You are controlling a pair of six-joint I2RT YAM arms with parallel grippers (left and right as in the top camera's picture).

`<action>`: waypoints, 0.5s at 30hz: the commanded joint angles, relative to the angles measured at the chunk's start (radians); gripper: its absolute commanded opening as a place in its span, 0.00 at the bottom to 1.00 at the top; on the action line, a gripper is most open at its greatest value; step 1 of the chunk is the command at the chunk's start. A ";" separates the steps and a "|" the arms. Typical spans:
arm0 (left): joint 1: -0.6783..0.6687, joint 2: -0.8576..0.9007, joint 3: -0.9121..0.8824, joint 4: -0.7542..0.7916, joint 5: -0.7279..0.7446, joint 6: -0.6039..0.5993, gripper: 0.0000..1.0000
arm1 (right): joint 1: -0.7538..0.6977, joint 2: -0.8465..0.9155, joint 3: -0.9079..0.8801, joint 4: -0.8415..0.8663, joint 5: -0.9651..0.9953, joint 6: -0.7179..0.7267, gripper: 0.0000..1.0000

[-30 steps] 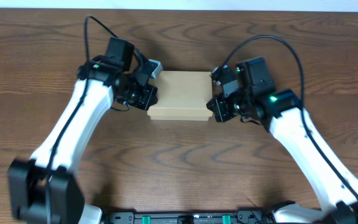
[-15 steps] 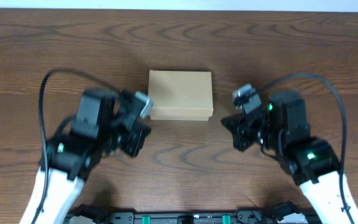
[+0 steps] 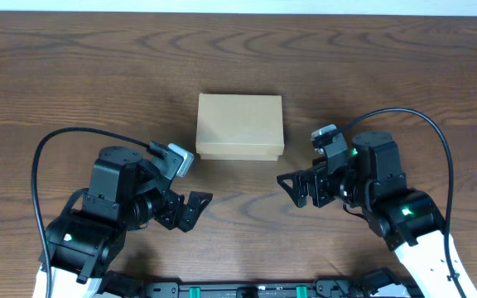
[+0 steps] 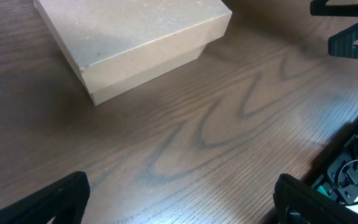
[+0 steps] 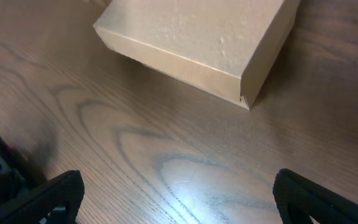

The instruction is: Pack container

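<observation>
The container (image 3: 240, 126) is a plain tan cardboard box with its lid down, lying flat at the middle of the wooden table. My left gripper (image 3: 192, 210) stands open over bare wood, in front of the box and to its left, touching nothing. My right gripper (image 3: 291, 189) is also open, in front of the box and to its right, and empty. In the left wrist view the container (image 4: 135, 37) lies beyond the wide-apart fingers (image 4: 61, 199). From the right wrist the container (image 5: 197, 37) shows past the spread fingertips (image 5: 309, 196).
The dark wood table (image 3: 238, 240) lies bare between the two grippers. A black rail with green marks (image 3: 247, 290) runs along the front edge. Cables loop up from both arms. The opposite gripper's fingers (image 4: 347, 28) show at the top right of the left wrist view.
Both arms have drawn back from the sides of the container toward the front edge of the table. Both grippers, shut before, now stand open. The container has not moved.
</observation>
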 commanded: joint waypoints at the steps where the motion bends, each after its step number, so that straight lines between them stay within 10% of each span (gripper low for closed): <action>1: -0.002 -0.001 0.003 -0.004 -0.015 -0.003 0.95 | -0.005 0.016 -0.001 -0.002 0.003 0.021 0.99; 15: 0.059 -0.125 -0.025 0.017 -0.168 0.013 0.95 | -0.005 0.032 -0.001 -0.003 0.003 0.021 0.99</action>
